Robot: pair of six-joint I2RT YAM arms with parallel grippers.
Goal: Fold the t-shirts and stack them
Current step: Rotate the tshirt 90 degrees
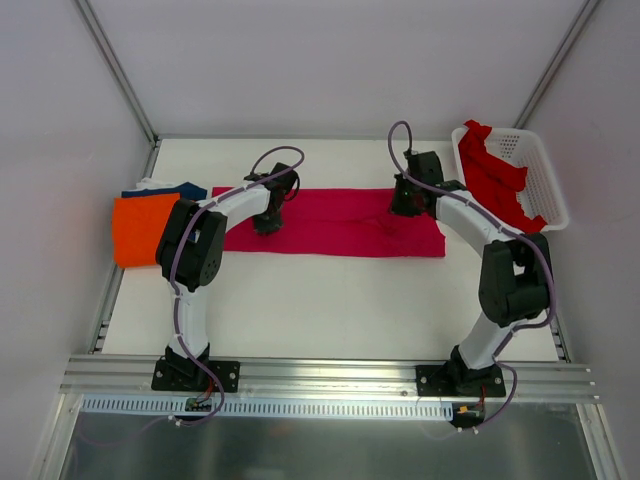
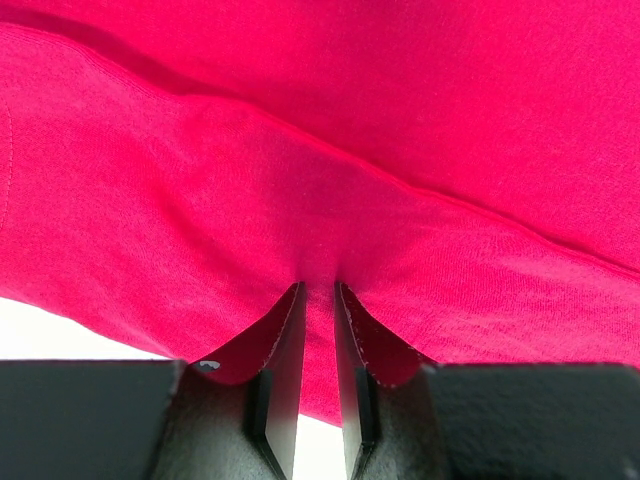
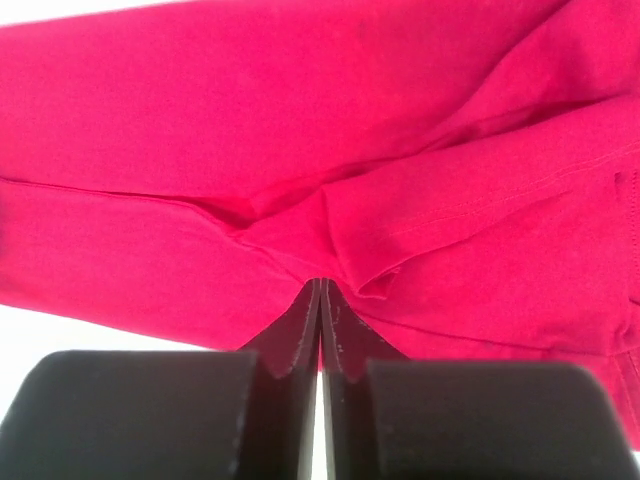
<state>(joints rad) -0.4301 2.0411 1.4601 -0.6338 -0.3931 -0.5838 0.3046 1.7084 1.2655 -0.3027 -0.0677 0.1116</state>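
**Both pincers over the shirt, ready for the next fold**

Black fingers (image 2: 285, 340) of the left pincer (image 2: 318, 290) sit closest to the lens in the left wrist view. They are drawn nearly together on a small pucker of the magenta t-shirt (image 2: 400, 150), and both fingertips show bare against the cloth. The right pincer (image 3: 320, 283) is closed tight, its tips meeting at a point where several creases run together, but it holds nothing and hovers above the same shirt.

From above, the left pincer (image 1: 268, 222) and the right pincer (image 1: 400, 208) stand well apart along the shirt, one near each end. My reading is that the two pincers are spaced this way so the cloth can be lifted evenly and carried over itself without sagging in the middle.

This shirt lies flat across the middle of the counter (image 1: 330, 310) as a long, narrow band, already doubled lengthwise. Its upper edge is straight, with some rumpling near the right pincer. It looks soft and thin, with a stitched hem showing in the right wrist view.

At the counter's left edge an orange t-shirt (image 1: 140, 228) lies folded into a rectangle, touching a navy t-shirt (image 1: 170, 189) behind it. A brighter red t-shirt (image 1: 495, 175) is heaped unfolded in the white basket (image 1: 555, 185) at the far right.
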